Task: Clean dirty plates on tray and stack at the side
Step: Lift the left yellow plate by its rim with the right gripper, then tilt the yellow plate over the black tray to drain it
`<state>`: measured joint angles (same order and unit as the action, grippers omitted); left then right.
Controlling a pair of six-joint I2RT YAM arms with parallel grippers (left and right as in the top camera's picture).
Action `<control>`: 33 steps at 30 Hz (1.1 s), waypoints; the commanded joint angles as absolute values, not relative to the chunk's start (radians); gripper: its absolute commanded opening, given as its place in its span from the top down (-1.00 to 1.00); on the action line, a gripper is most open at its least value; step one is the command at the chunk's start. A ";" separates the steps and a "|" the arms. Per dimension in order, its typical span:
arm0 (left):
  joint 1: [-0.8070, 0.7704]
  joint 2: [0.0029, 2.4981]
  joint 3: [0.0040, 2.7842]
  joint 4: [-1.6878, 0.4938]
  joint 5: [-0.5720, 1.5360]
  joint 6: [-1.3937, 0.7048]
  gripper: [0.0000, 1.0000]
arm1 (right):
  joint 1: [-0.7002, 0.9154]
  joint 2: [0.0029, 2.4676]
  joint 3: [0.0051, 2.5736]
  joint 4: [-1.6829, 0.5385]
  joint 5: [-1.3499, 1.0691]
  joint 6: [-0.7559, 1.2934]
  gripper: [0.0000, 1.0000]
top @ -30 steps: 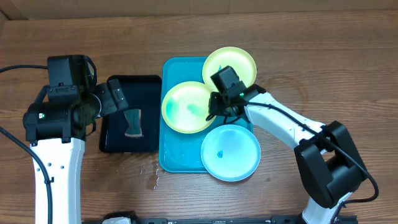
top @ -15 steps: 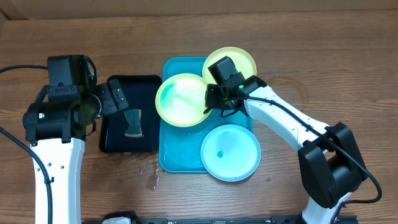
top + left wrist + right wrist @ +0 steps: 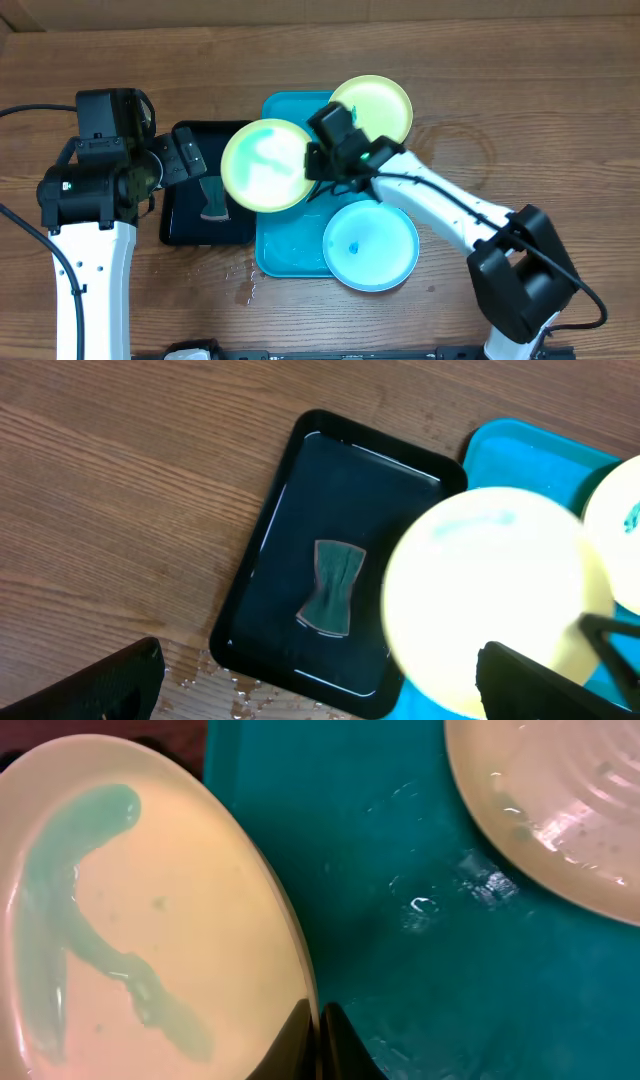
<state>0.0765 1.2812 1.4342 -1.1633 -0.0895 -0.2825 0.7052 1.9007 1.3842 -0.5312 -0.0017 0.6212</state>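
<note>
My right gripper (image 3: 312, 163) is shut on the rim of a lime-green plate (image 3: 265, 165) and holds it lifted over the left edge of the turquoise tray (image 3: 290, 250) and the black tray. The right wrist view shows the jaws (image 3: 318, 1030) pinching this plate (image 3: 150, 920), which carries a long teal smear. A second lime-green plate (image 3: 375, 105) lies at the tray's back right, and a light blue plate (image 3: 371, 245) with a small teal smudge lies at its front right. My left gripper (image 3: 320, 685) is open and empty above the black tray (image 3: 330, 540).
A smaller black tray (image 3: 185, 225) stands left of the turquoise one with a grey-green sponge (image 3: 214, 198) in it. Water drops (image 3: 245, 280) lie on the wooden table near the trays' front edges.
My right gripper has lifted the green plate and carried it left, from the tray's middle to over the tray's left edge and the black tray. The left arm has not moved.
</note>
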 commanded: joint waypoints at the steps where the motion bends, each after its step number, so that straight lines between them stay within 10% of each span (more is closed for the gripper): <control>1: 0.082 1.282 1.460 -1.163 -0.085 -0.292 -1.00 | 0.776 1.857 1.418 -0.502 0.164 0.628 0.92; 33: 0.082 1.282 1.460 -1.163 -0.085 -0.292 -1.00 | 0.933 1.857 1.418 -0.205 0.385 0.567 0.92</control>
